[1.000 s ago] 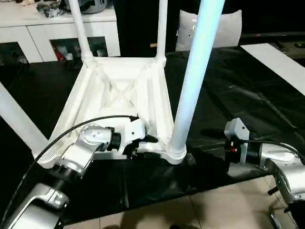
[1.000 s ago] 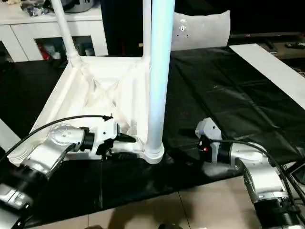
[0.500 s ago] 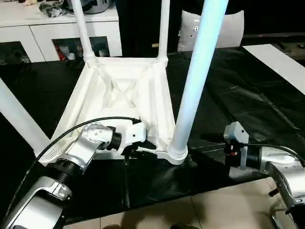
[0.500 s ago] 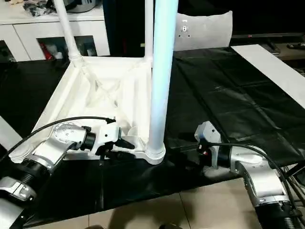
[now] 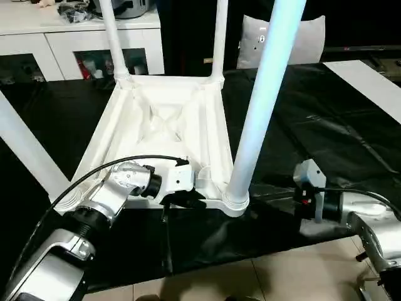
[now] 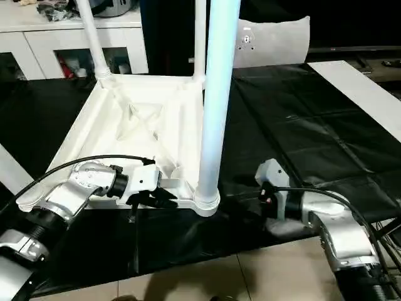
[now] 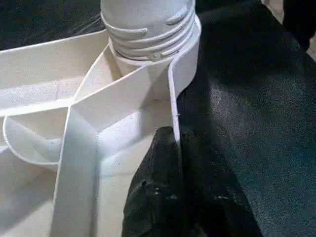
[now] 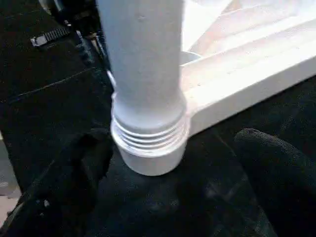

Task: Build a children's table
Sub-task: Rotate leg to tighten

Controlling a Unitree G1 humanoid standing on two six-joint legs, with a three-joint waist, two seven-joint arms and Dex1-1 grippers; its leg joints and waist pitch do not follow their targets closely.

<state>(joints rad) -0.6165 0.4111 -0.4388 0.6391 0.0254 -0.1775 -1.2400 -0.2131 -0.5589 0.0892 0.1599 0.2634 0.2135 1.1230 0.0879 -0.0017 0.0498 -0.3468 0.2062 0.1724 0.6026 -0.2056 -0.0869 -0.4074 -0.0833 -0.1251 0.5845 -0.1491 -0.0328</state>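
The children's table lies upside down on a black sheet, its ribbed underside facing up and its legs standing up from the corner sockets; the near-right leg rises tall in front of the head camera, with its ribbed collar seated in the socket at the near right corner. Compared with a second ago, the left gripper has gone from half spread to pressed together: in the left wrist view its black fingers now pinch the thin near rim of the table top just left of that corner socket, one finger inside the rim and one outside. The table and its legs have not shifted on the sheet; the small drift across the head views is the camera's own. The right gripper has kept its place on the sheet, right of the near-right corner, its jaws spread wide facing the leg's collar without touching it. A white cabinet with glass doors stands at the far left. No writing or label can be read anywhere.
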